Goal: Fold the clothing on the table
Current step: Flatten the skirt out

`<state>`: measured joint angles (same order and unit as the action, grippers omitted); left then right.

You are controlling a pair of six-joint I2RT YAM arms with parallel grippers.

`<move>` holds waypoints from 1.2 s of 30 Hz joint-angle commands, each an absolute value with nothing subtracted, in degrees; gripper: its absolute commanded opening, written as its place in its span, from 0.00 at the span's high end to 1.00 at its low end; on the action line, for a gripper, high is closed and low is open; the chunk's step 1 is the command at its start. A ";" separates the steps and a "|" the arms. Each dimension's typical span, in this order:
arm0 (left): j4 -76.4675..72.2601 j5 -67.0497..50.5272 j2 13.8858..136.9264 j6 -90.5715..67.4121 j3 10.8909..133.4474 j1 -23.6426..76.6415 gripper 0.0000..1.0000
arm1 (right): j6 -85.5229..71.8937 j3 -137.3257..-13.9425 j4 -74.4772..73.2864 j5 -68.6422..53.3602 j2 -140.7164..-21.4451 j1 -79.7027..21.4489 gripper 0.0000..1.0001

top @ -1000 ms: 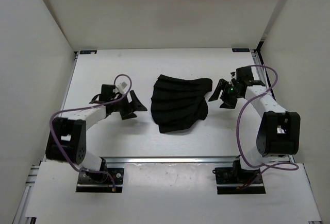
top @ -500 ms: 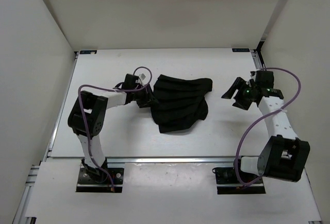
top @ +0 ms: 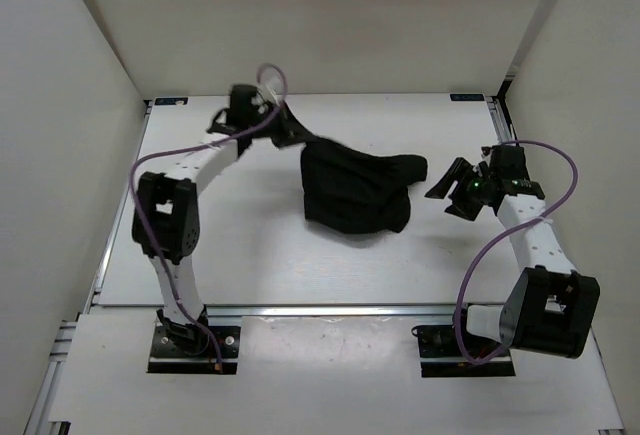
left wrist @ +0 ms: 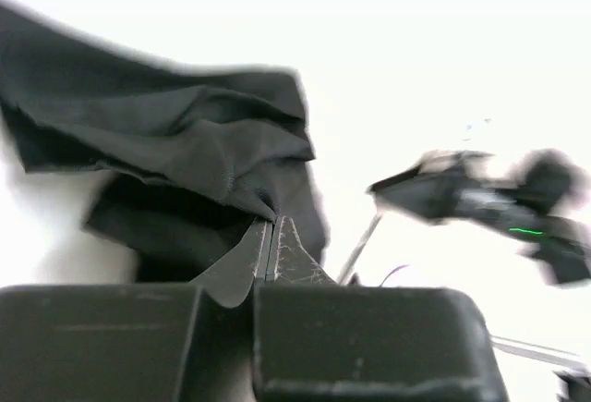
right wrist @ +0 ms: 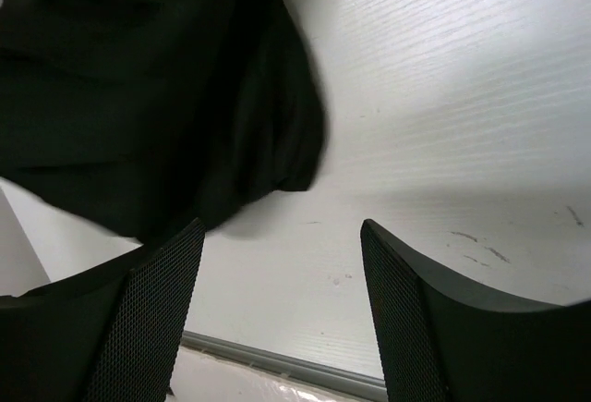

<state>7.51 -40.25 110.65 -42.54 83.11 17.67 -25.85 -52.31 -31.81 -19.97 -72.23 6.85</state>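
The black skirt (top: 355, 193) lies bunched in a heap near the middle of the white table (top: 220, 250). One edge is drawn up and out toward the far left corner.

That stretched edge ends at the left gripper (top: 288, 132), which is raised over the far left part of the table. In the left wrist view the left gripper (left wrist: 272, 236) has its fingertips pressed together, pinching a fold of the skirt (left wrist: 185, 143) that hangs crumpled beyond them.

The right gripper (top: 447, 193) is near the skirt's right side, apart from the cloth. Its fingers (right wrist: 162, 319) are spread wide over bare tabletop with nothing between them, and the skirt's edge (right wrist: 138, 97) lies just ahead.
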 commanded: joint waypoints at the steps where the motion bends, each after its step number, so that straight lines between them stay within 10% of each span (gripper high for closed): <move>1: 5.54 -52.10 97.32 -45.62 92.10 6.27 1.00 | -27.94 -51.50 -28.21 -21.80 -75.05 5.54 0.26; 7: 9.59 -49.84 88.52 -41.75 77.99 -7.28 0.94 | -27.69 -56.15 -26.99 -22.24 -81.11 0.80 0.27; 9: 10.01 -44.42 86.75 -41.93 66.41 -10.88 0.20 | -27.16 -57.74 -27.94 -22.59 -82.96 0.35 0.27; 11: 13.16 -39.15 85.00 -37.82 61.99 -11.34 0.02 | -26.46 -59.14 -28.21 -23.11 -84.37 -1.75 0.27; 30: 18.96 -16.44 105.37 -30.50 76.88 14.94 0.01 | -23.29 -60.55 -31.72 -24.09 -84.02 -1.67 0.27; 36: 12.67 -39.17 101.35 -33.99 67.51 21.07 0.05 | -23.73 -57.22 -30.07 -23.90 -80.34 2.45 0.26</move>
<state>15.33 -26.63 106.74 -31.83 71.83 16.14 -24.21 -57.65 -30.46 -23.77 -83.50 0.12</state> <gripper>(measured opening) 0.963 0.735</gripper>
